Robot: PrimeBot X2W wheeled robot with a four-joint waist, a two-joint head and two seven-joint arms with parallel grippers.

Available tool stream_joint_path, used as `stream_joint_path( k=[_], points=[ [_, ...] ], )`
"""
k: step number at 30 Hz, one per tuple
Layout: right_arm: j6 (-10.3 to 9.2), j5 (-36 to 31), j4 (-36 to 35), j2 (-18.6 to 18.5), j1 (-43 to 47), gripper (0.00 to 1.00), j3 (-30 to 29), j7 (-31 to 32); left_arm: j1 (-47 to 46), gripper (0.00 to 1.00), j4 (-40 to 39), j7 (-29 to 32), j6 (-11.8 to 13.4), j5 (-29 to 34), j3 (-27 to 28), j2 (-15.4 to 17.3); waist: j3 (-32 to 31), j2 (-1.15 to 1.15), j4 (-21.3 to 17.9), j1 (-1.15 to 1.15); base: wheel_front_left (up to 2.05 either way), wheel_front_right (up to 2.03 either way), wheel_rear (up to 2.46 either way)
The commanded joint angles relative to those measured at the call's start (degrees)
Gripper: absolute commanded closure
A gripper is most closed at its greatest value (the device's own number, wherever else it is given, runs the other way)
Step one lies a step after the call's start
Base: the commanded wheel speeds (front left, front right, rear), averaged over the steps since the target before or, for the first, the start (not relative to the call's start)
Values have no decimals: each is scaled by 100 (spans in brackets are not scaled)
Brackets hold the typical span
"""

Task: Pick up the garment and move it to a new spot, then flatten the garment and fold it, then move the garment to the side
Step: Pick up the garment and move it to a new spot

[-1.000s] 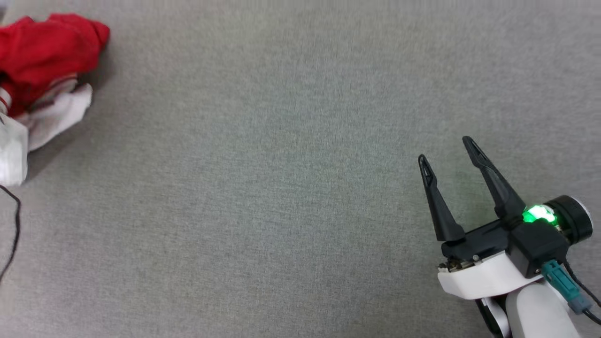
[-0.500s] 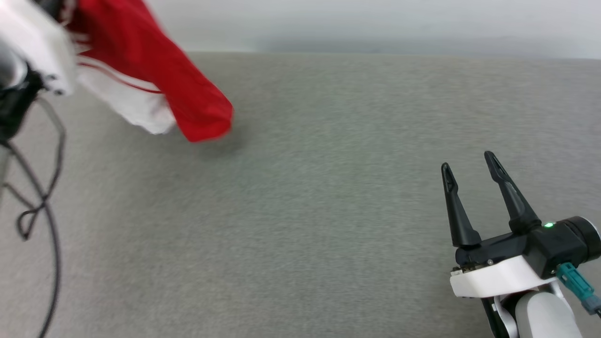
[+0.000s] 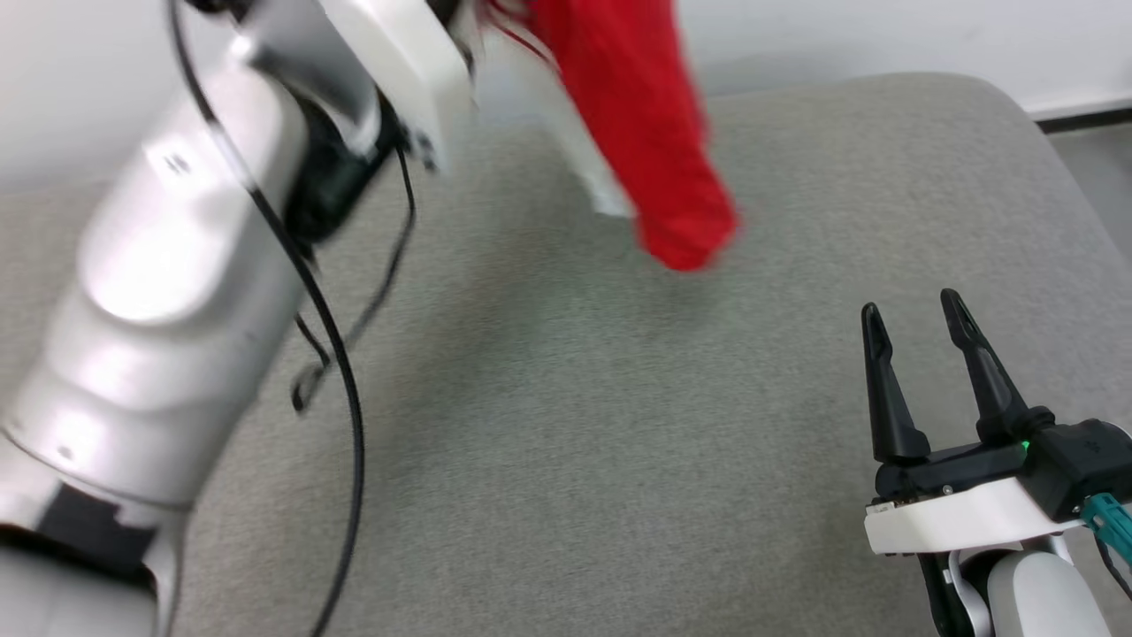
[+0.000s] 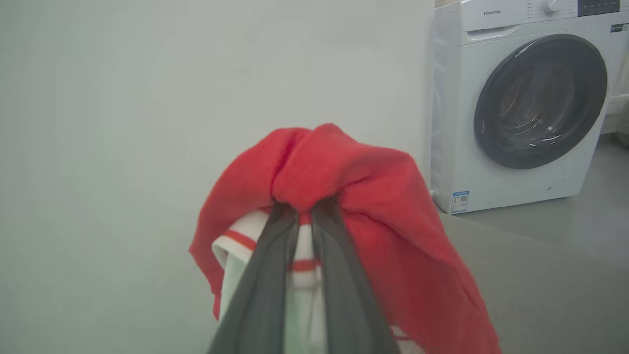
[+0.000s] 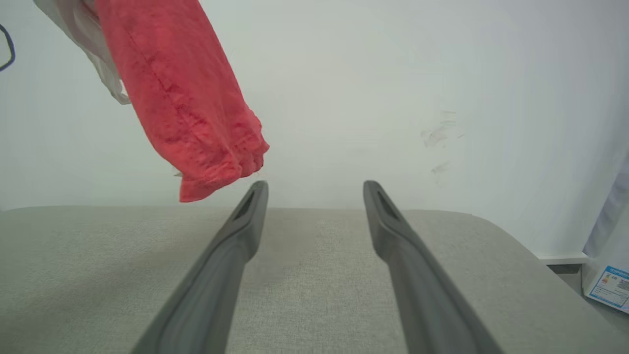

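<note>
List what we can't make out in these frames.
- Left gripper fingertips: left wrist view, buried in the garment.
- Garment's top: head view, cut by the upper edge, motion-blurred.
- Garment's full shape: right wrist view, bunched, cut by the frame's top.
- Washing machine panel labels: left wrist view, too small.
</note>
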Motion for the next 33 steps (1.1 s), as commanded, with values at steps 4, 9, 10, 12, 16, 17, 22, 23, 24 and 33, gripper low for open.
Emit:
stream_joint_path(
  k=[4,9,10,12,16,17,22,23,24,33],
  points=[
    [-4,53,5,24,42,0,-14,-14,831,100,238,-189,-50,-73,-378,33,76,0,-159,1,0,0,0],
    [-4,-4,45,24,73,0,-32,-14,2079,100,547,-245,-80,-104,-1208,335,157,0,-136,1,0,0,0],
    [-4,-23,61,23,63,0,-5,-14,2251,100,610,-275,-82,-88,-1407,419,176,0,-117,1,0,0,0],
    [-4,-61,81,22,32,0,28,-14,2506,100,752,-365,-84,-5,-1786,577,217,0,-63,1,0,0,0],
    [-4,-132,123,21,-13,0,40,-14,2710,9,1075,-612,-81,163,-2358,715,253,0,89,1,0,0,0],
    [-4,-160,136,22,-19,0,45,-14,2701,0,1166,-659,-81,177,-2461,709,249,0,135,1,0,0,0],
    [-4,-227,213,21,16,0,43,-14,2530,0,1556,-1144,-77,309,-2613,560,143,0,385,1,0,0,0],
    [-4,-235,228,21,43,0,38,-14,2509,0,1621,-1245,-76,319,-2603,513,102,0,442,1,0,0,0],
    [-4,-230,246,21,72,0,31,-14,2483,0,1680,-1346,-65,323,-2583,473,57,0,497,1,0,0,0],
    [-4,-378,328,21,302,0,-165,-14,2553,0,1401,-1928,397,135,-1892,483,-421,0,1065,1,0,0,0]
  ],
)
